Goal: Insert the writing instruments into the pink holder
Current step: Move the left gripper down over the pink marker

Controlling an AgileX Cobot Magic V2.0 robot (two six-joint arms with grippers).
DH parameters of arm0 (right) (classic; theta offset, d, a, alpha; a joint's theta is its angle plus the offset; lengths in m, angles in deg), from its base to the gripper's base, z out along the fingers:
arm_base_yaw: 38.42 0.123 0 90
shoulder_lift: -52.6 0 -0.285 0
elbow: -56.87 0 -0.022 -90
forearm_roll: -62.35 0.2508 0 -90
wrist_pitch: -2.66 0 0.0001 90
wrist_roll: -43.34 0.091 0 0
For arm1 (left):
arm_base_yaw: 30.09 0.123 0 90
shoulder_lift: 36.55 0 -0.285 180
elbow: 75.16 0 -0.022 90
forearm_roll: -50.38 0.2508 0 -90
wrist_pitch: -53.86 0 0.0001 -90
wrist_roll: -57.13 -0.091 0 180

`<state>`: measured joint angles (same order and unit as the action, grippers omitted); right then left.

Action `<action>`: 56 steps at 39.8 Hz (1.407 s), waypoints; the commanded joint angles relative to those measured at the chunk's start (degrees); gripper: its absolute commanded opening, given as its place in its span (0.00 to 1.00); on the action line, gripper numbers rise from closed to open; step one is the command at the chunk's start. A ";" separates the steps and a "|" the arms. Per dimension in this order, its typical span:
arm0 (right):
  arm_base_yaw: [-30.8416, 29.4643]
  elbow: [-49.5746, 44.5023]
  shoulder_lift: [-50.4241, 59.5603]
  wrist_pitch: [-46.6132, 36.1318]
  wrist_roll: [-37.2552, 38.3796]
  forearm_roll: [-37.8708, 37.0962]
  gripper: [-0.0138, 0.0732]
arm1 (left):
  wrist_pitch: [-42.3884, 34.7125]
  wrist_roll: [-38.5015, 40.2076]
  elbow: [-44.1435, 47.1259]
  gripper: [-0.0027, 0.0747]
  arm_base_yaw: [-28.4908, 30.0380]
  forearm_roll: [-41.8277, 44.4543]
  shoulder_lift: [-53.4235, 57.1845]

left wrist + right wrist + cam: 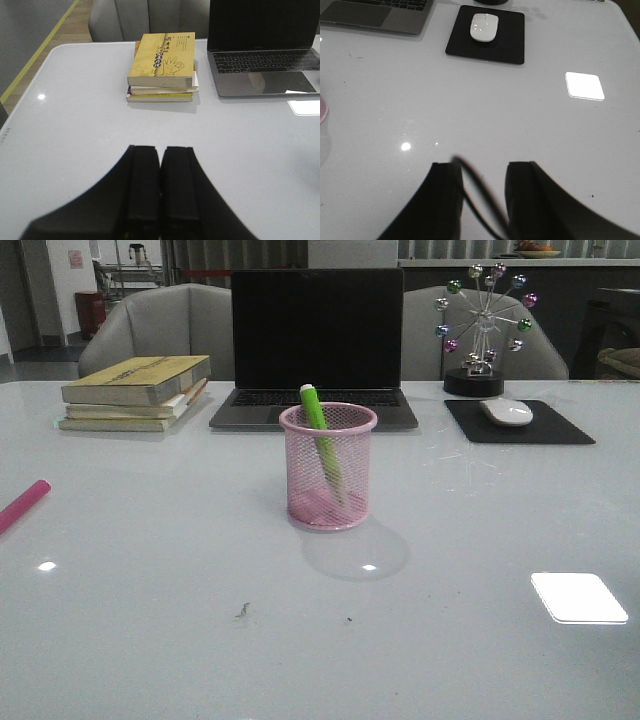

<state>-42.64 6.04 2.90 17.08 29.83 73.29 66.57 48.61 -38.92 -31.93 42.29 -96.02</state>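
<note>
Left gripper (160,187) hangs over bare white table (150,620), its two dark fingers (142,185) pressed flat together with nothing between them, a closed claw. Ahead of it lies an open stretch of tabletop, then the stack of books (162,67) well apart from the fingertips, and the laptop (265,50) off beyond to one side. In the left wrist view the table's rounded corner and long edge run past on the side away from the laptop, floor beyond it.

Right gripper (482,195) now: fingers (445,200) parted with a clear gap, holding nothing, and a thin dark cable crosses that gap. Wide bare table ahead of it, then the black mouse pad (507,45) with the white mouse (484,26) on top, well apart from the claw. A bright window reflection (584,85) sits on the surface beside that stretch.

Front view, neither claw shows. The pink holder (328,468) stands upright mid-table, in front of the laptop, free surface all round it. Inside it the green marker (320,435) leans tilted, its top poking above the rim. The pink marker (22,505) lies flat on the table at the far left edge of the front view, well apart from the holder and partly cut off. A ball-ornament (485,325) stands behind the mouse pad.
</note>
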 commanded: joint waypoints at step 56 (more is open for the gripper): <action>-0.26 1.68 0.43 -4.52 -0.55 -0.33 0.56 | 24.13 0.14 -34.16 0.37 0.00 -0.66 -38.84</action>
<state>-42.64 6.04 2.90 17.08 29.83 73.29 91.97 48.61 -70.34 -31.93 42.21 -134.32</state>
